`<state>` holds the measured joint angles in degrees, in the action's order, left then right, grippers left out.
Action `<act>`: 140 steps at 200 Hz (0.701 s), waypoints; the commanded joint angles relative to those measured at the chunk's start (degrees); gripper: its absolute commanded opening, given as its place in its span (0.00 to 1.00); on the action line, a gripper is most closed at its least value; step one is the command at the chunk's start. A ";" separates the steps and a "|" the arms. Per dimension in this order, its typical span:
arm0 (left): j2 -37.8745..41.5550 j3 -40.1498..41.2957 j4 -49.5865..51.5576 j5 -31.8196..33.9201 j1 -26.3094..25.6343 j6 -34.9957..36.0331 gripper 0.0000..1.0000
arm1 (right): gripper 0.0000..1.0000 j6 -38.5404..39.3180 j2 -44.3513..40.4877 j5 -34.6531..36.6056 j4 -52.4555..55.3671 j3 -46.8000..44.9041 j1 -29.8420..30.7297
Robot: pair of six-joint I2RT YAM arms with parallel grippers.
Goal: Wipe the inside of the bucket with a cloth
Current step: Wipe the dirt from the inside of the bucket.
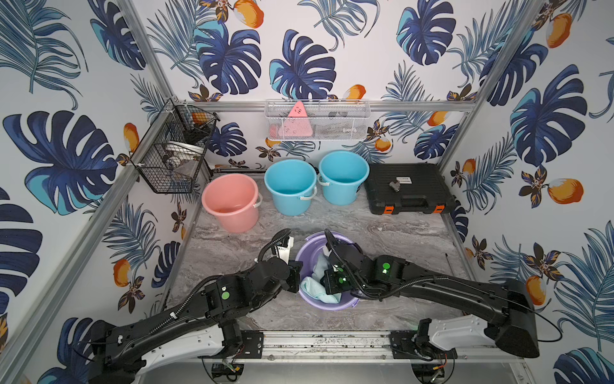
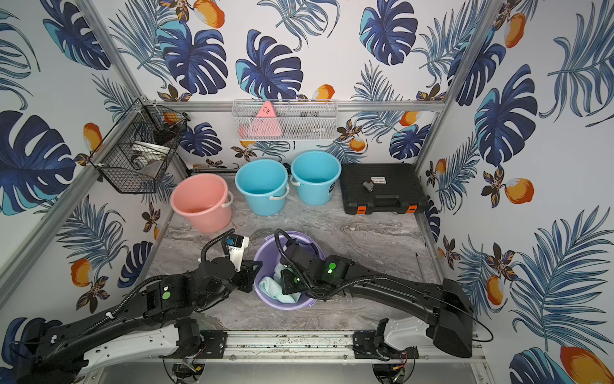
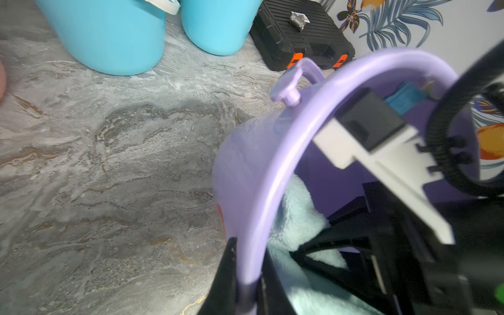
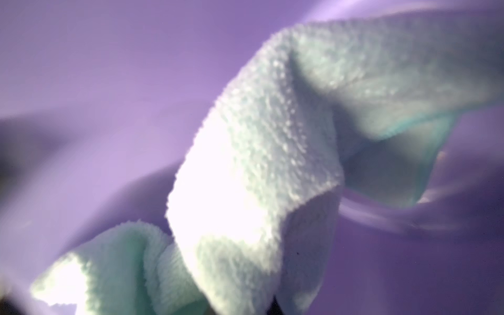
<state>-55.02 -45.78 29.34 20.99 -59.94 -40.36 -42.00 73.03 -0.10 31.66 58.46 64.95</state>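
Observation:
A lilac bucket [image 1: 312, 235] [image 2: 289, 306] stands at the front middle of the marble table. My left gripper [image 1: 298, 277] [image 3: 247, 252] is shut on the bucket's near-left rim [image 3: 354, 73], one finger outside the wall and one inside. The pale mint cloth [image 1: 314, 287] [image 2: 270, 286] [image 3: 297, 207] lies bunched inside the bucket. My right gripper [image 1: 329, 282] [image 4: 272, 306] reaches down into the bucket and is shut on the cloth [image 4: 259, 163], which hangs against the purple inner wall [image 4: 109, 81]. Its fingertips are mostly hidden by the fabric.
Behind stand a pink bucket [image 1: 231, 202] and two blue buckets [image 1: 290, 186] [image 1: 344, 176]. A black tool case [image 1: 408, 188] lies at the back right. A black wire basket [image 1: 172, 156] and a white mesh basket [image 1: 317, 119] hang on the walls.

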 commanded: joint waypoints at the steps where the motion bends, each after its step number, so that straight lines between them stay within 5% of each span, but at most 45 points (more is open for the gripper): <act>1: -0.22 -0.01 3.17 -1.57 0.18 1.53 0.00 | 0.00 8.21 -4.28 0.68 -4.95 -2.65 0.00; 57: -0.87 -1.09 4.74 -2.56 0.26 2.30 0.00 | 0.00 38.45 -11.30 1.61 -20.77 -8.75 0.41; 104: -1.39 -2.10 5.35 -4.42 0.25 3.61 0.00 | 0.00 83.09 -13.88 -2.58 -19.37 -12.57 1.18; 140: -1.77 -2.49 5.51 -6.43 0.26 4.72 0.00 | 0.00 113.75 -13.28 1.72 -21.85 -15.93 1.99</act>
<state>-56.69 -47.40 36.47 16.12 -59.75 -37.30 43.13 59.35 -0.89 12.95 43.88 66.74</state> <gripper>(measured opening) 0.125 0.083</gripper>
